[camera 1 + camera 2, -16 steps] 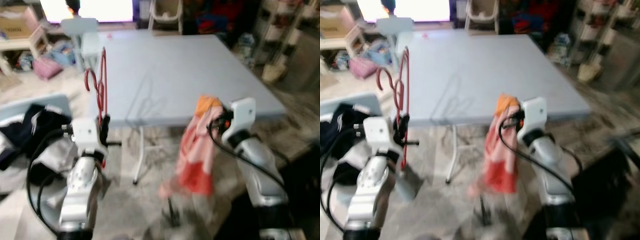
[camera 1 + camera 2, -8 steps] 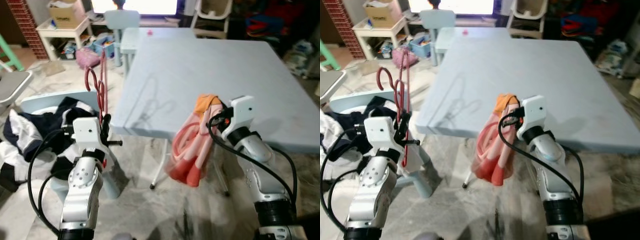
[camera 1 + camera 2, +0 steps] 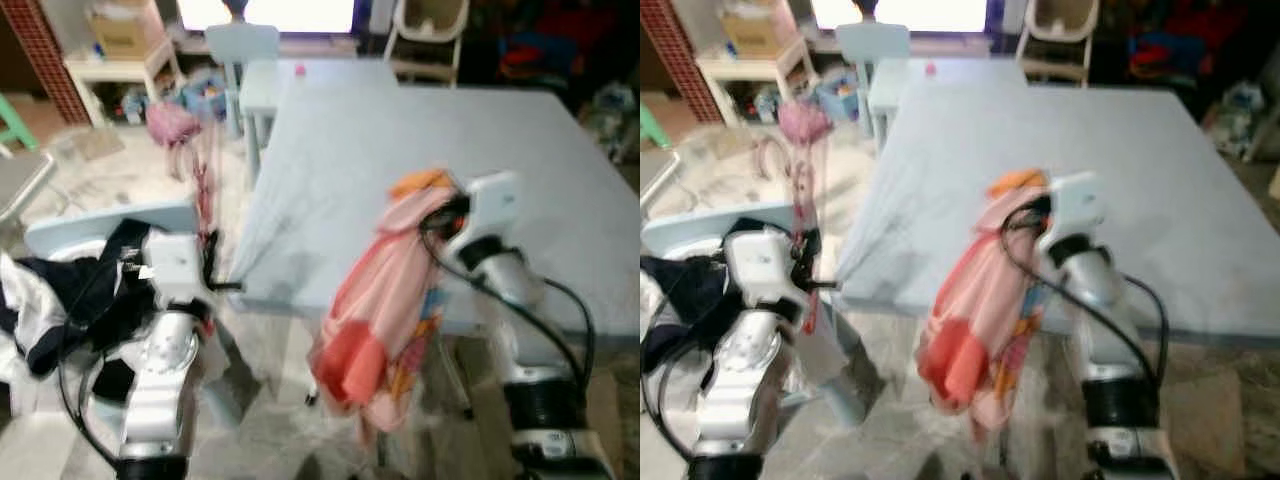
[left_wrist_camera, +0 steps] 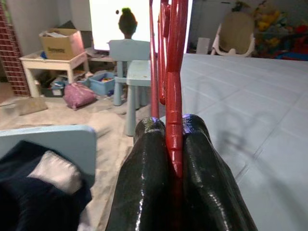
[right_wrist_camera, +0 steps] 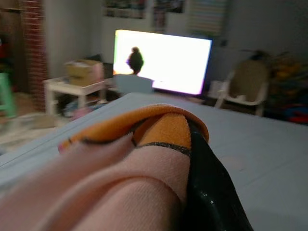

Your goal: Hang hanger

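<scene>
Hanger: red hanger (image 4: pixel 173 96) upright beside the table (image 3: pixel 400 160) edge, not yet hung
Garment: pink cloth (image 3: pixel 375 310) now hangs longer, swung out
Left gripper (image 4: pixel 169 144): fingers closed on the hanger
Right gripper (image 3: pixel 452 208): clamped on the cloth, raised higher than before

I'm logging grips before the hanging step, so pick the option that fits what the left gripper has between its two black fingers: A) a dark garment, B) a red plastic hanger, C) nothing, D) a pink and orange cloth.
B: the left gripper is shut on the red plastic hanger, whose bar runs up from between the fingers; the pink and orange cloth hangs from the right gripper.
</scene>
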Controlling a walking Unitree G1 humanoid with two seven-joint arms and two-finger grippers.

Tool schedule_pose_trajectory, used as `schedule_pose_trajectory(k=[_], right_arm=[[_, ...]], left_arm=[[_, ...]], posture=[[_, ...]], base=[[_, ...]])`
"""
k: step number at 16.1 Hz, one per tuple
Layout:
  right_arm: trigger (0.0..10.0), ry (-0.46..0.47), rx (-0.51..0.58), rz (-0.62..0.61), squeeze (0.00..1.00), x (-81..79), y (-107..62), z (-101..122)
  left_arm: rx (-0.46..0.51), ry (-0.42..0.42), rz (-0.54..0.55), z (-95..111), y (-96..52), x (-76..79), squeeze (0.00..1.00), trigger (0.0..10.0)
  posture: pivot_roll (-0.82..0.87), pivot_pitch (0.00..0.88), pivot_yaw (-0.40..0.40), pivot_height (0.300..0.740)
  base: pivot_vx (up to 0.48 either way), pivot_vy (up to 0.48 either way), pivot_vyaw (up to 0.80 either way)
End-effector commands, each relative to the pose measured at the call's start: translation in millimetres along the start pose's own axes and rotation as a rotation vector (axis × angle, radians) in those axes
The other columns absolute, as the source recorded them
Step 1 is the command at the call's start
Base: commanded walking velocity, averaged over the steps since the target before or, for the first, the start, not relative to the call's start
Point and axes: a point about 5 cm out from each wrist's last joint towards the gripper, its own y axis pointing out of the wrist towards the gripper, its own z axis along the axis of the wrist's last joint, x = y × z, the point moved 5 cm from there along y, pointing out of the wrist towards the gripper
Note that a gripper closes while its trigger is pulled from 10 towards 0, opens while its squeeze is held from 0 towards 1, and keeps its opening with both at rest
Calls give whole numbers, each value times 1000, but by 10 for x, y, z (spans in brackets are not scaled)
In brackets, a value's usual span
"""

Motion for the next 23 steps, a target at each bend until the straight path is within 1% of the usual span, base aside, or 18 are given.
schedule_pose_trajectory(k=[1, 3, 5, 6, 7, 8, 10, 11, 13, 15, 16, 17, 18, 19, 20, 21, 22, 23], right_arm=[[10000, -19, 60, -35, 0, 20, 98, 177], [10000, -36, 93, -128, 0, 187, 218, 328], [10000, -34, 111, -156, 0, 255, 350, 422], [10000, -31, 123, -172, 0, 298, 502, 501], [10000, -26, 127, -176, 0, 312, 593, 559], [10000, -20, 131, -204, 0, 379, 902, 813], [10000, -58, 152, -237, 0, 460, 1104, 1177], [10000, -52, 172, -257, 0, 532, 1163, 1403], [10000, -21, 224, -307, 0, 695, 1185, 1777], [10000, -58, 282, -323, 0, 765, 1172, 2049], [10000, -85, 287, -324, 0, 793, 1158, 2062], [10000, -92, 278, -323, 0, 800, 1156, 2016], [10000, -143, 214, -302, 0, 786, 1154, 1746], [10000, -259, 97, -261, 0, 757, 1126, 1324], [10000, -317, 13, -235, 0, 771, 1079, 1051], [10000, -297, -180, -224, 667, 885, 908, 482], [10000, -289, -277, -253, 1000, 981, 774, 202], [10000, -237, -350, -313, 1000, 1097, 615, -44]], left_arm=[[10, 15, 23, 51, 4, -82, 0, 10000], [9, 19, 25, 45, -17, -93, 0, 10000], [8, 21, 27, 47, -23, -97, 0, 10000], [8, 22, 28, 54, -28, -84, 0, 10000], [10, 23, 29, 62, -31, -78, 0, 10000], [19, 32, 35, 101, -60, -86, 0, 10000], [18, 36, 69, 100, -124, -151, 0, 10000], [13, 34, 84, 84, -159, -177, 0, 10000], [7, 32, 88, 66, -204, -160, 0, 10000], [2, 29, 86, 60, -230, -127, 0, 10000], [-2, 27, 84, 53, -228, -112, 0, 10000], [-3, 26, 83, 52, -227, -108, 0, 10000], [-5, 25, 73, 53, -213, -86, 0, 10000], [-6, 27, 58, 63, -189, -61, 0, 10000], [-5, 28, 51, 70, -178, -56, 0, 10000], [-12, 30, 37, 58, -161, -48, 0, 10000], [-18, 30, 29, 46, -152, -38, 0, 10000], [-19, 28, 15, 40, -139, -8, 0, 10000]], posture=[[-4, 0, -21, 740], [7, 0, -28, 740], [15, 0, -33, 740], [37, 0, -44, 740], [42, 0, -48, 740], [70, 0, -68, 740], [94, 6, -93, 740], [102, 11, -103, 740], [108, 17, -113, 740], [110, 21, -119, 740], [107, 21, -116, 740], [107, 21, -116, 740], [101, 21, -108, 740], [101, 23, -97, 740], [96, 21, -89, 740], [84, 13, -76, 740], [77, 8, -71, 740], [70, 2, -66, 740]], base=[[0, 0, 0], [0, 0, 0], [0, 0, 0], [0, 0, 0], [0, 0, 0], [0, 0, 0], [0, 0, 0], [0, 0, 0], [0, 0, 0], [0, 0, 0], [0, 0, 0], [0, 0, 0], [0, 0, 0], [0, 0, 0], [0, 0, 0], [0, 0, 0], [0, 0, 0], [0, 0, 0]])
